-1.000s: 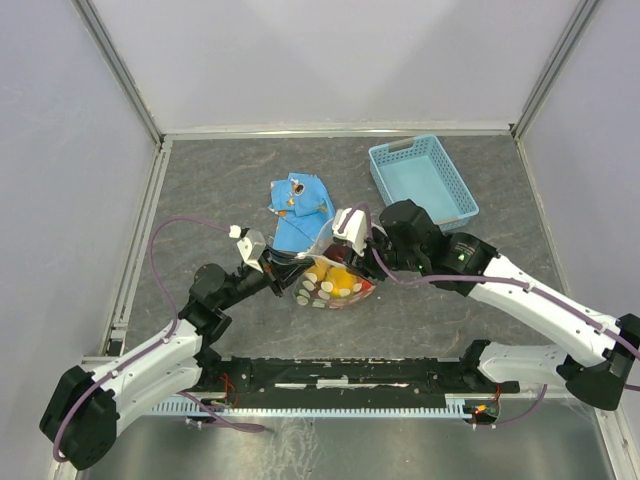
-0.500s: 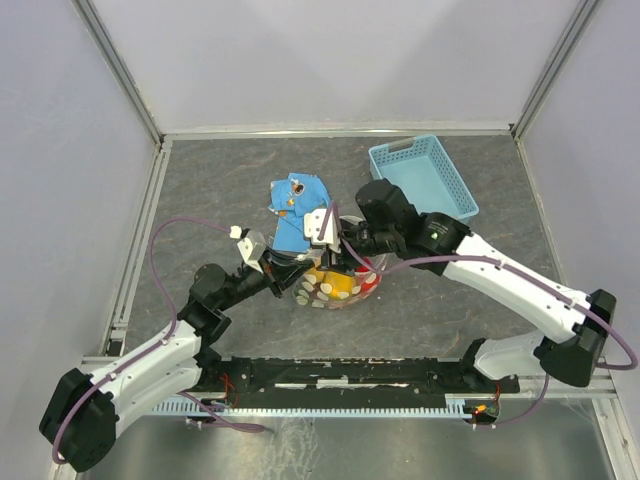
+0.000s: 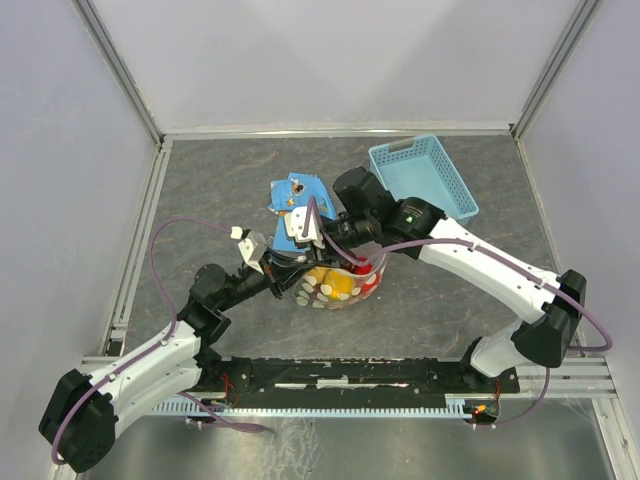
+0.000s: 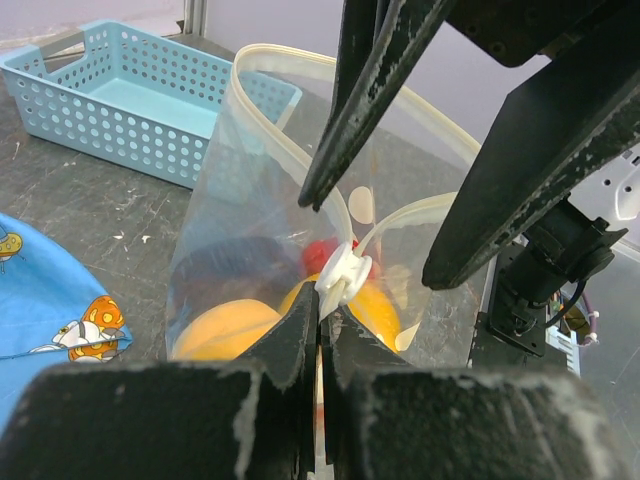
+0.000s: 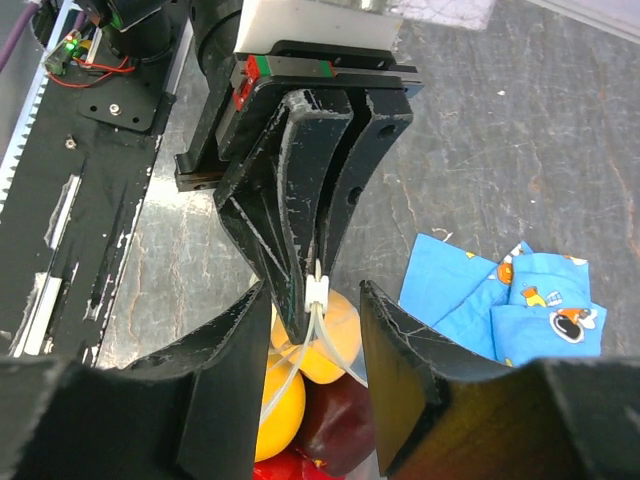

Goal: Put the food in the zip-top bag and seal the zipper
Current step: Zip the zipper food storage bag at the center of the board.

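left fingers (image 4: pixel 288 352) clamped on the zipper (image 4: pixel 338 276), right fingers (image 5: pixel 232 362) parted astride it, pointing down

A dark grey, mottled worktop (image 3: pixel 220 180), scuffed with pale marks, is boxed in by three plain, pale lilac walls (image 3: pixel 330 60). Silver metal rails (image 3: pixel 340 129) run along the foot of the walls, and posts (image 3: pixel 118 70) rise at the two far corners. The light is soft and even, and the shadows are faint.

Cloth (image 3: pixel 290 228) crowds the zip-top bag (image 3: pixel 335 287) behind, perhaps touching it.
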Action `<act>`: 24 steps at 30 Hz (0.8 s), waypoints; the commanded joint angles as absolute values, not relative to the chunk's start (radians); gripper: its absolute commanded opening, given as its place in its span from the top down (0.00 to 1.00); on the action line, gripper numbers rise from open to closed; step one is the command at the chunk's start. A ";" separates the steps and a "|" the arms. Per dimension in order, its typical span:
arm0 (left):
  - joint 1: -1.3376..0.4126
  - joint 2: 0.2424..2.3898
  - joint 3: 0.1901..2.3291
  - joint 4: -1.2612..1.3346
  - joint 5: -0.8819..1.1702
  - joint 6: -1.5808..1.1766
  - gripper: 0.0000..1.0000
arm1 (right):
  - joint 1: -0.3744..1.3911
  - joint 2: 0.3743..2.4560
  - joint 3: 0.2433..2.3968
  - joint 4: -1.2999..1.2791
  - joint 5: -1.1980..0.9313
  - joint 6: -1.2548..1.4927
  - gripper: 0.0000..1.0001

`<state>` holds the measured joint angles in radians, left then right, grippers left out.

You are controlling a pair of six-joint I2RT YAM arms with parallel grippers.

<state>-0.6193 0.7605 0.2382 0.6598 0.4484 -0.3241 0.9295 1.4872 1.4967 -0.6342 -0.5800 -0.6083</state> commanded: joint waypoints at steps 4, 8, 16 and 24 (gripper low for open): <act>-0.624 0.746 0.267 0.692 0.453 -0.289 0.97 | 0.932 1.516 1.569 -0.687 -0.644 -0.652 0.53; -0.625 0.744 0.267 0.692 0.454 -0.291 0.97 | 0.933 1.531 1.574 -0.689 -0.636 -0.653 0.57; -0.624 0.742 0.267 0.692 0.456 -0.290 0.97 | 0.933 1.550 1.588 -0.688 -0.611 -0.642 0.64; -0.624 0.724 0.259 0.691 0.431 -0.294 0.97 | 0.933 1.549 1.596 -0.712 -0.576 -0.638 0.85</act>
<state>-0.6197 0.7544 0.2382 0.6544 0.4477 -0.3241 0.9295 1.5536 1.5486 -0.7071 -0.5972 -0.6350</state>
